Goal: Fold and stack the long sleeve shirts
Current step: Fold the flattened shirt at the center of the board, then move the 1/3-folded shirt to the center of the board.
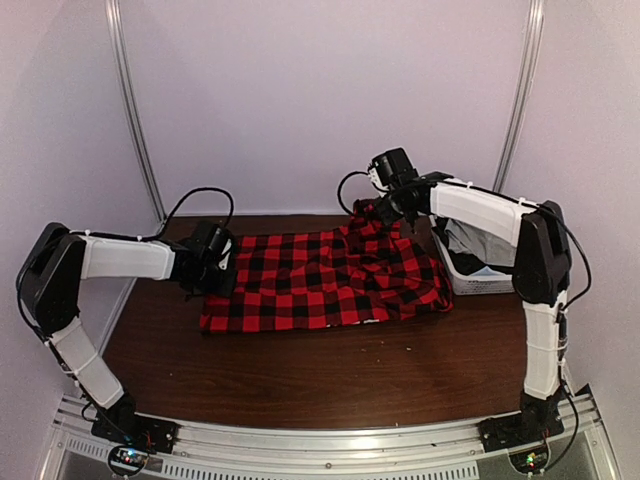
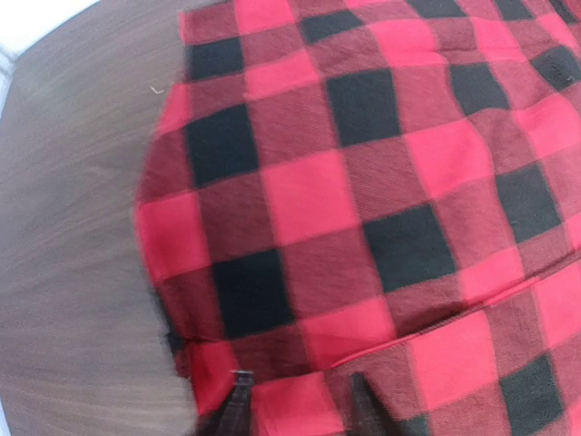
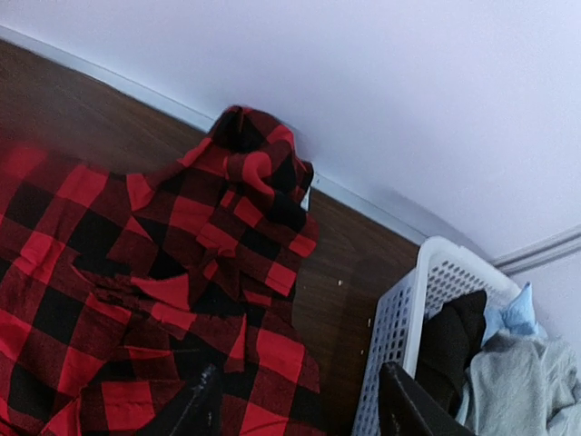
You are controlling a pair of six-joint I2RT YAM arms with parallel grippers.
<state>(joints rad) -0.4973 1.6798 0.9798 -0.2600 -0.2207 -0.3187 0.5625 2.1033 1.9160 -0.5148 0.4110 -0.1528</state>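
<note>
Sitting low over the hem, the left gripper [image 2: 300, 413] has its fingers a bit apart with the red-and-black flannel shirt [image 2: 363, 200] right between them. Honestly can't tell if it's pinching or not. Ahead of those jaws the shirt lies flat on the wooden table [image 2: 64, 272]. The right gripper [image 3: 300, 409] is spread wide with nothing in it. The shirt is just ahead of one finger, the white mesh basket [image 3: 399, 309] is by the other, and a bunched-up part lies farther out against the wall [image 3: 408, 91].
</note>
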